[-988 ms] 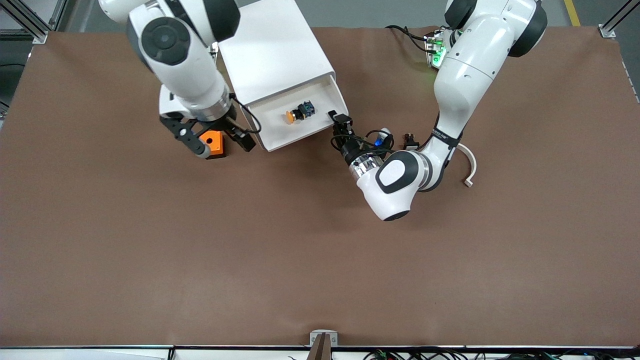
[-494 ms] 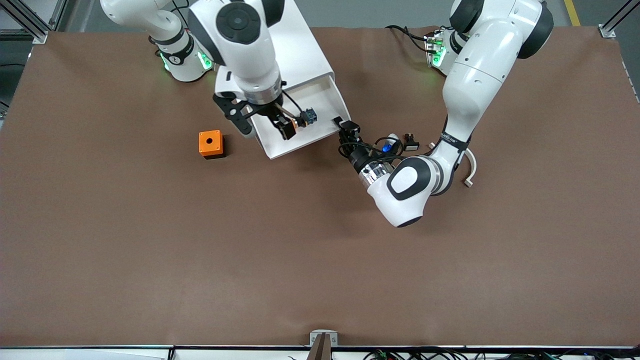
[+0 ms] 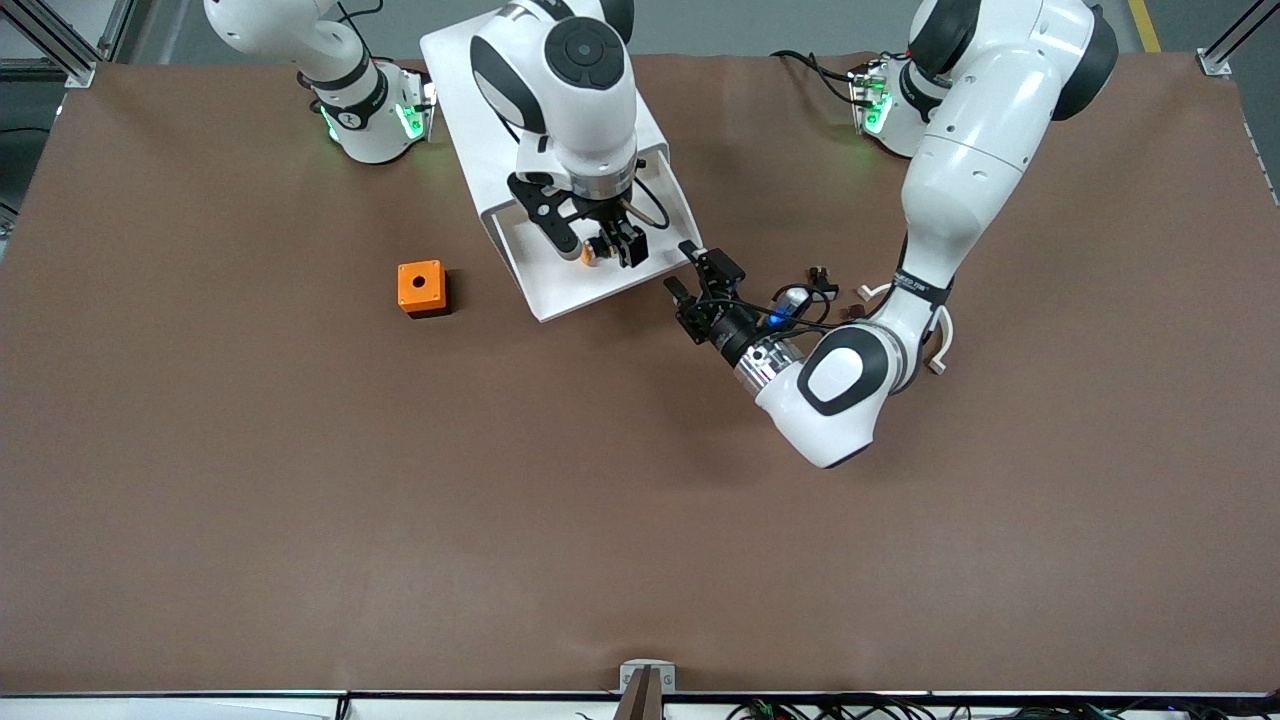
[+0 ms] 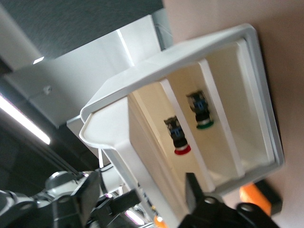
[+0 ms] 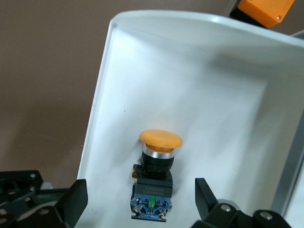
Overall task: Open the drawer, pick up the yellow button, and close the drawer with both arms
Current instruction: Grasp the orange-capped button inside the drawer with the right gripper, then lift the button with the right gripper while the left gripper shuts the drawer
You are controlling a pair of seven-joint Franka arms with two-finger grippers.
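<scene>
The white cabinet (image 3: 530, 80) stands near the robots' bases, its top drawer (image 3: 545, 285) pulled out. The button (image 5: 156, 173), with orange cap, black middle and blue rear block, lies in the drawer (image 5: 102, 95). My right gripper (image 3: 603, 245) is down in the drawer, open, its fingers (image 5: 78, 199) either side of the button's blue block without touching it. My left gripper (image 3: 688, 272) is open and empty, just off the drawer's corner toward the left arm's end. In the left wrist view the drawer's edge (image 4: 102, 126) runs between my open fingers (image 4: 90, 190).
An orange cube box (image 3: 421, 288) with a hole sits on the table toward the right arm's end. A small black-and-white part (image 3: 822, 275) and a white curved piece (image 3: 940, 340) lie by the left arm. Lower drawers show a red-capped (image 4: 180, 142) and a green-capped button (image 4: 203, 116).
My right arm swung from over the orange cube box to over the drawer and lowered its open gripper around the button. My left gripper drew back from the drawer's corner.
</scene>
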